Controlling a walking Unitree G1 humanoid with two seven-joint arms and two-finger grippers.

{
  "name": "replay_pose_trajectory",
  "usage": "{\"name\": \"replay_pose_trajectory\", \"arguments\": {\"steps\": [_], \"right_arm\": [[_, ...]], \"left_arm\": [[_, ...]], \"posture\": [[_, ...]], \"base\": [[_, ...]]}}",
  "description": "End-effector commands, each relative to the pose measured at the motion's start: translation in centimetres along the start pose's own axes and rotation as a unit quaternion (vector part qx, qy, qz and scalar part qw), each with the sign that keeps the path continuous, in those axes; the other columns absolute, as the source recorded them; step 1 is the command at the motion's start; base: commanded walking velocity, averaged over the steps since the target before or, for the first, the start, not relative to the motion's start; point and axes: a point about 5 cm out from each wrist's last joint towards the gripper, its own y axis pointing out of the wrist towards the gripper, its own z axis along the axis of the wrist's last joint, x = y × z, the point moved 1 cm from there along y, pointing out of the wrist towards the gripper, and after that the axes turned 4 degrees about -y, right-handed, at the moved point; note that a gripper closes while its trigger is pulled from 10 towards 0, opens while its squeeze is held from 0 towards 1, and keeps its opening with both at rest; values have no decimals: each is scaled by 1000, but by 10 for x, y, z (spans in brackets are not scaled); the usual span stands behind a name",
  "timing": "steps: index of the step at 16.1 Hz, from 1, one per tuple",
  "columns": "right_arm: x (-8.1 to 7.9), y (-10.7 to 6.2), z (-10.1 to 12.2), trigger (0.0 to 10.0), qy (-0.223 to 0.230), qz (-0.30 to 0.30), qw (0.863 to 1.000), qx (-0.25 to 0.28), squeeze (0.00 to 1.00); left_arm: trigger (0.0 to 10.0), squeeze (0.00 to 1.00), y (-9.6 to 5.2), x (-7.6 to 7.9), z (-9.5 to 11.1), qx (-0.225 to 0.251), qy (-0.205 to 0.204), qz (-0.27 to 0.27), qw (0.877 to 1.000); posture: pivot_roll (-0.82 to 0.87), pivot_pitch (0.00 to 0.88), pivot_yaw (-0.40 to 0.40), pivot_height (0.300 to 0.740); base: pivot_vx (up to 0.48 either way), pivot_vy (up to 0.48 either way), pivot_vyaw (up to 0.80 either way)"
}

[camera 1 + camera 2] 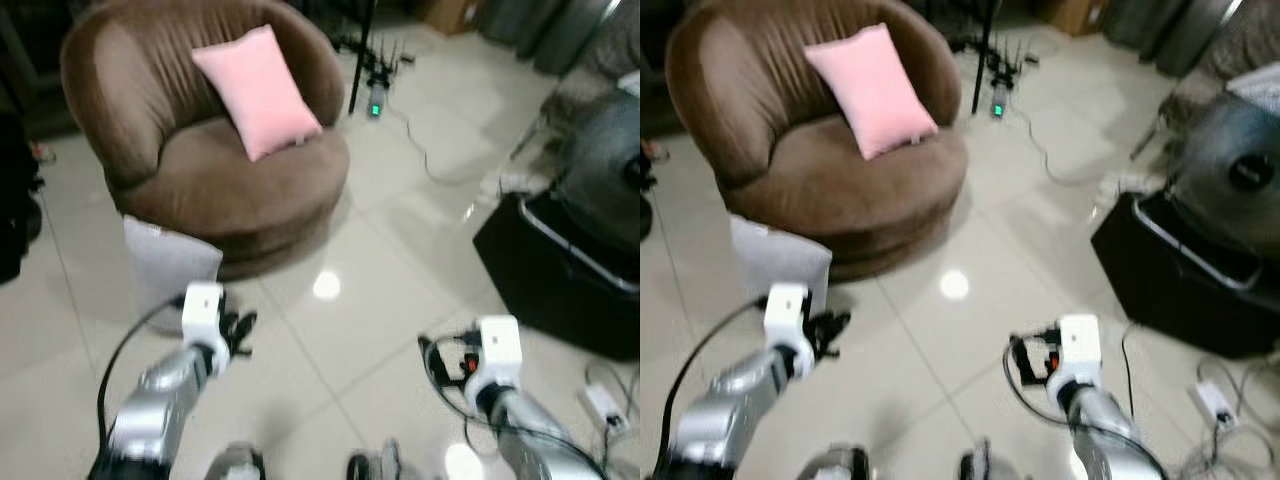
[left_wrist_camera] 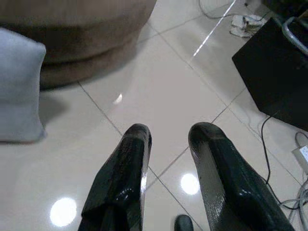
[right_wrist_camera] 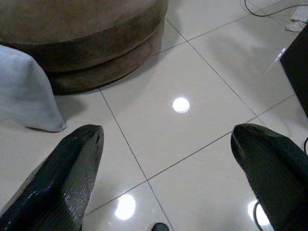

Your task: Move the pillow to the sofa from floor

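A light grey pillow (image 1: 165, 265) stands on the tiled floor, leaning against the front of the round brown sofa (image 1: 250, 195). A pink pillow (image 1: 258, 90) rests upright on the sofa seat against its back. My left gripper (image 1: 240, 330) hovers low over the floor just right of the grey pillow, not touching it. In the left wrist view the left gripper (image 2: 168, 132) has a narrow empty gap, with the grey pillow (image 2: 19, 91) off to one side. My right gripper (image 3: 168, 132) is spread wide open over bare tiles, further right of the pillow (image 3: 26, 96).
A black box (image 1: 560, 270) with a large grey fan (image 1: 600, 160) on it stands at the right. Cables and a white adapter (image 1: 602, 402) lie on the floor near it. A black stand (image 1: 362, 60) with a green light is behind the sofa.
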Motion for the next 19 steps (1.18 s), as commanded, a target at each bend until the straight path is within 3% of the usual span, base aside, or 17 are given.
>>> {"name": "replay_pose_trajectory", "arguments": {"steps": [1, 7, 9, 11, 12, 16, 19], "right_arm": [[3, 5, 2, 10000, 0, -8, 1000, 3, 0], [13, 11, -20, 10000, -12, -22, 1000, -16, 0], [14, 15, -26, 10000, -14, -21, 999, -19, 0], [15, 19, -29, 10000, -12, -19, 1000, -19, 0], [12, 21, -32, 10000, -11, -17, 1000, -17, 0], [9, 20, -33, 10000, -14, -18, 1000, -11, 0], [7, 16, -28, 10000, -18, -17, 1000, -1, 0]], "left_arm": [[10000, 0, 3, 7, 2, 4, -2, -3, 1000], [10000, 0, 6, 3, -4, 17, -12, 10, 1000], [10000, 0, 10, -5, -7, 14, 5, 30, 999], [10000, 0, 13, -18, -3, 18, -10, 70, 997], [10000, 0, 14, -22, 7, 36, 2, 85, 996], [10000, 0, 17, -14, 17, 58, -11, 84, 995], [10000, 0, 16, -7, 20, 65, 4, 83, 994]], "posture": [[-79, 110, -95, 740], [-85, 121, -88, 740], [-90, 126, -87, 740], [-97, 129, -83, 740], [-105, 133, -80, 740], [-113, 139, -77, 740], [-114, 140, -80, 740]], "base": [[0, 0, 0], [0, 0, 0], [0, 0, 0], [202, 129, 0], [412, 247, 0], [386, 218, 0], [290, 385, 0]]}}
